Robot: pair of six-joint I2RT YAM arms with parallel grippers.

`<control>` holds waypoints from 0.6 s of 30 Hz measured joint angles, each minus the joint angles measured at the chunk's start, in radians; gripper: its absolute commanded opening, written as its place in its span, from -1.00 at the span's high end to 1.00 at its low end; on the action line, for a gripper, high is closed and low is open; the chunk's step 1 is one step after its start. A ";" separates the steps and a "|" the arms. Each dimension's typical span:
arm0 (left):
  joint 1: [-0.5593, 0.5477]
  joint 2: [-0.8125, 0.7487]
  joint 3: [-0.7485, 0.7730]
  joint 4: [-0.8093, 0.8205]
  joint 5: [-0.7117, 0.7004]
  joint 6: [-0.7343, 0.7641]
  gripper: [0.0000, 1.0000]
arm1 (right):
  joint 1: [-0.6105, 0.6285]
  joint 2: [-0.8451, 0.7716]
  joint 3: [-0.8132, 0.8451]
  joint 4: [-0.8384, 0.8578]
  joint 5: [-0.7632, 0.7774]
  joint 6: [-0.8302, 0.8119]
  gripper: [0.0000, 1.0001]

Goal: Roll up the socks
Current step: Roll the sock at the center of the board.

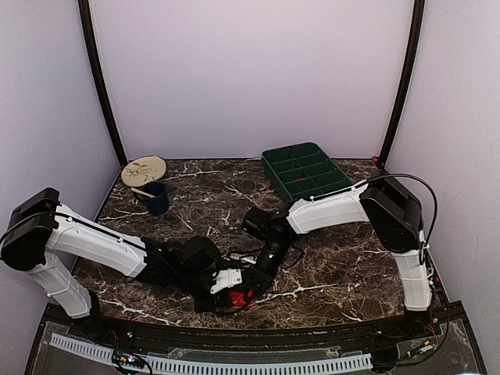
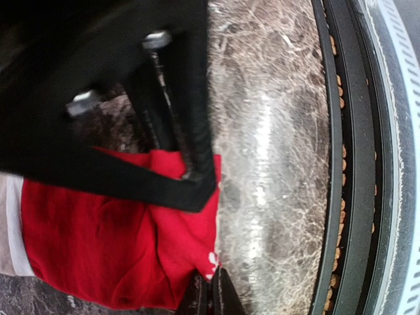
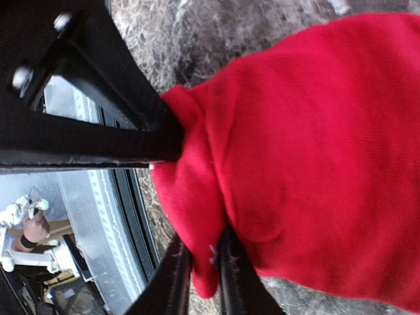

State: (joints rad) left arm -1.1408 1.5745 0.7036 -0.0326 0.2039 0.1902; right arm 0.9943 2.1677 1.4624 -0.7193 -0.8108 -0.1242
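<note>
Socks [image 1: 239, 297]: bunched into a loose red lump; roll looked unfinished.
Left gripper [image 2: 211, 294]: clenched on the fabric edge.
Right gripper [image 3: 203, 279]: pinching a fold.
Remaining: probably tightening and tucking.

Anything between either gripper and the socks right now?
Nothing visible. Both grippers are at the socks near the table's front edge: the left gripper pinches the bundle's edge, and red fabric lies between the right gripper's fingers.
</note>
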 measured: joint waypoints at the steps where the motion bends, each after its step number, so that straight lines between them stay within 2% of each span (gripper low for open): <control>1: 0.014 0.002 0.001 0.000 0.013 0.000 0.99 | -0.001 0.000 0.000 0.001 0.000 0.001 0.65; 7: 0.108 0.035 0.039 -0.041 0.142 0.011 1.00 | -0.021 0.000 -0.004 0.023 0.001 0.010 0.55; 18: 0.177 0.146 0.163 -0.159 0.351 0.056 1.00 | -0.061 -0.034 -0.084 0.104 -0.030 0.051 0.46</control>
State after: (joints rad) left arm -0.9634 1.7206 0.8661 -0.1913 0.5549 0.2466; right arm 0.9329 2.1338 1.3781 -0.6155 -0.8406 -0.0734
